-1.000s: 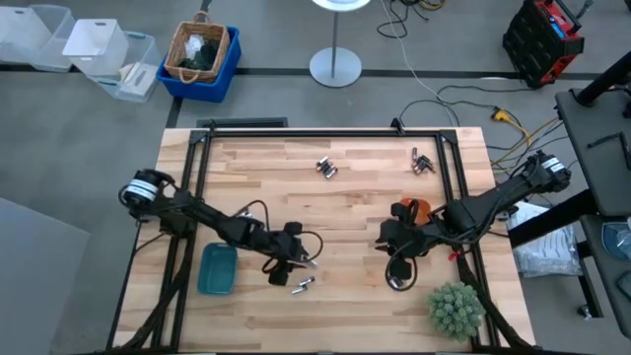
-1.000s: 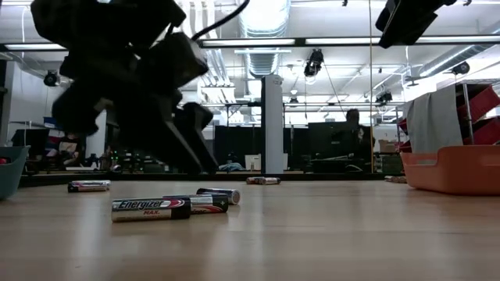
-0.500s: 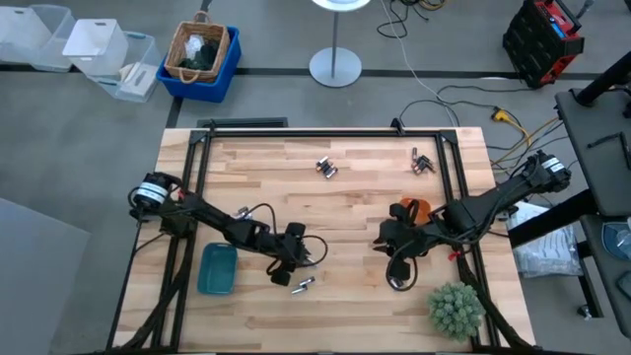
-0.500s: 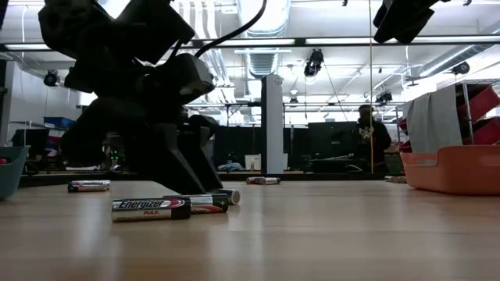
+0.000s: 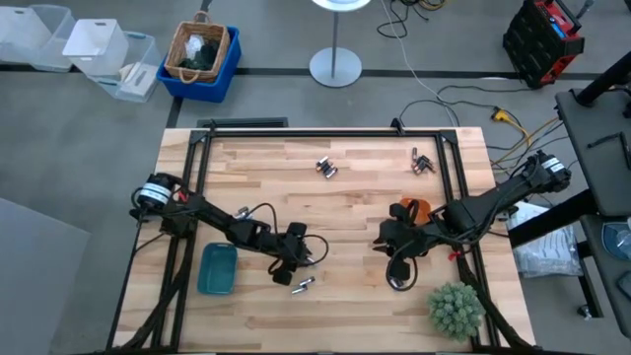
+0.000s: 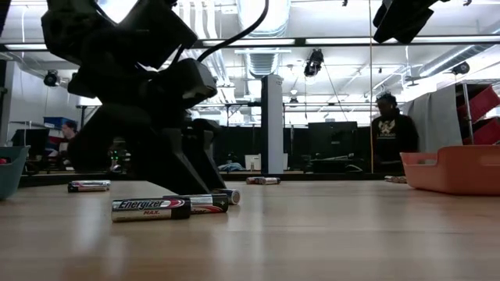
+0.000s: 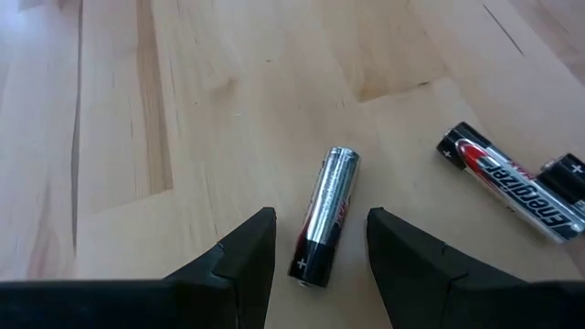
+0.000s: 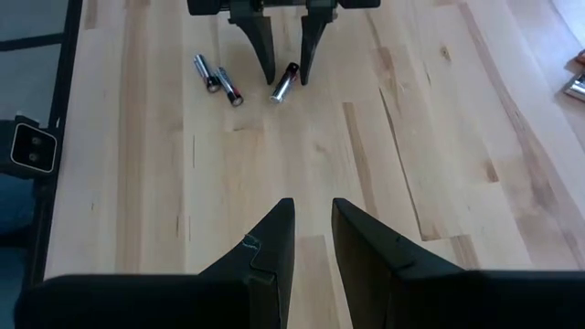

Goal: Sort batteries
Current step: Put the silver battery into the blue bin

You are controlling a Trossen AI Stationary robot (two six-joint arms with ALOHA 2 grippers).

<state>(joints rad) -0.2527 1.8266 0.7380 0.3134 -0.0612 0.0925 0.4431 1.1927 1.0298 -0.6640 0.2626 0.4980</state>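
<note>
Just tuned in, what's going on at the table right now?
The left gripper is low over the table, jaws open on either side of one battery lying flat, not yet gripped. Two more batteries lie just beside it. The right gripper waits open over bare wood, by the orange tray.

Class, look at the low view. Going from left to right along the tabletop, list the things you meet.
Teal tray at the left edge → lone battery → Energizer battery → left gripper standing behind the battery cluster → far battery → orange tray at the right edge.
</note>
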